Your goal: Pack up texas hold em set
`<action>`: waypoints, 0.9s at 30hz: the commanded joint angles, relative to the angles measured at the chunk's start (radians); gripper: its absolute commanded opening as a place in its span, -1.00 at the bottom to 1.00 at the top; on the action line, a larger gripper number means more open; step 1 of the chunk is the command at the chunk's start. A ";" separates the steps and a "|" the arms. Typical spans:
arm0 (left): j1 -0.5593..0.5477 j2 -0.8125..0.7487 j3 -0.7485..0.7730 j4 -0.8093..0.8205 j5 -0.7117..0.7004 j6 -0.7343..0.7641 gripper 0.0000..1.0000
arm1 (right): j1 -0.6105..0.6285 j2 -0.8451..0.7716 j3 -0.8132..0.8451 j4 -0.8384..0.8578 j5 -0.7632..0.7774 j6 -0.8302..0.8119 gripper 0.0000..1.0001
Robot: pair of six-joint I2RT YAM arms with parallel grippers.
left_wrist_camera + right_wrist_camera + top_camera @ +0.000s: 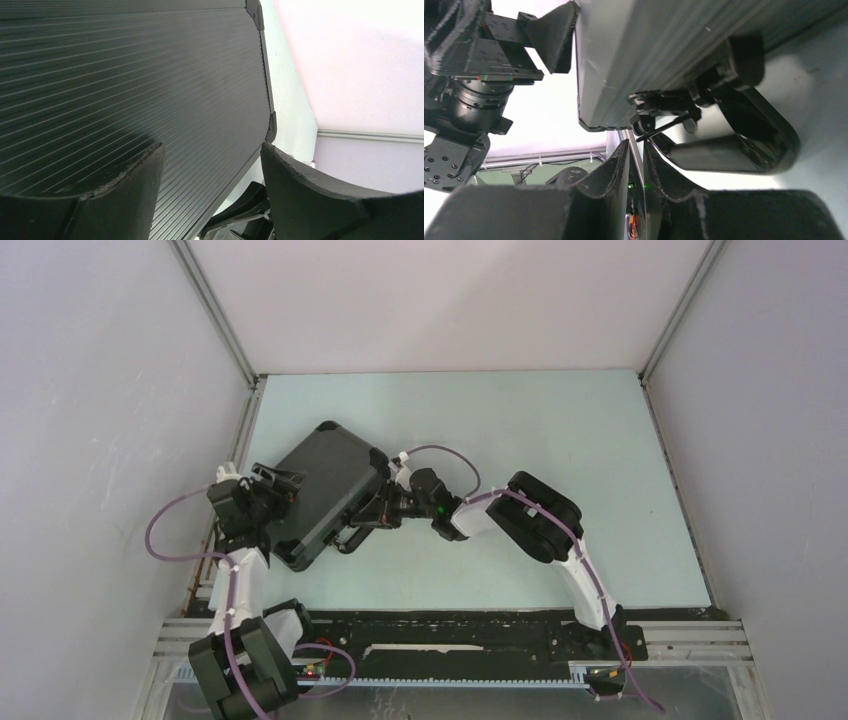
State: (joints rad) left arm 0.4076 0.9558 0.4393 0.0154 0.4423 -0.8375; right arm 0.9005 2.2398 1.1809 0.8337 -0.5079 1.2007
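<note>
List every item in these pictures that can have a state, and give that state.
briefcase: closed.
handle: not gripped by either arm.
left end effector: open, at the briefcase's edge.
right end effector: shut, beside the handle, nothing visibly held.

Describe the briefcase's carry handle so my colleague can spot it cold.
On the pale table, find the closed black briefcase lying left of centre between the two arms. Its handle is the dark loop jutting from the edge facing the right arm, beside the shut right tool; nothing else on the case forms a loop.
</note>
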 commanded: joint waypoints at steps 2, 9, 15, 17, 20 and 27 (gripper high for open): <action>0.019 0.024 -0.062 -0.195 -0.097 0.053 0.53 | 0.009 -0.015 0.061 -0.020 0.005 -0.034 -0.44; 0.021 0.015 -0.059 -0.205 -0.113 0.063 0.52 | 0.000 0.024 0.127 -0.061 0.003 -0.041 -0.33; 0.023 0.023 -0.052 -0.216 -0.118 0.073 0.52 | -0.002 0.032 0.166 -0.105 0.016 -0.064 -0.32; 0.022 0.026 -0.051 -0.218 -0.121 0.075 0.52 | 0.000 0.045 0.187 -0.119 0.010 -0.065 -0.31; 0.024 0.023 -0.050 -0.224 -0.127 0.078 0.52 | 0.003 0.051 0.212 -0.170 0.028 -0.084 -0.31; 0.028 0.023 -0.050 -0.224 -0.128 0.078 0.51 | -0.005 0.024 0.238 -0.246 0.026 -0.149 -0.23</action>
State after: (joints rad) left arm 0.4110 0.9459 0.4389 -0.0078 0.4240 -0.8295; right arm 0.8974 2.2745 1.3743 0.6670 -0.5205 1.1389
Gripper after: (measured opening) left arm 0.756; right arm 0.365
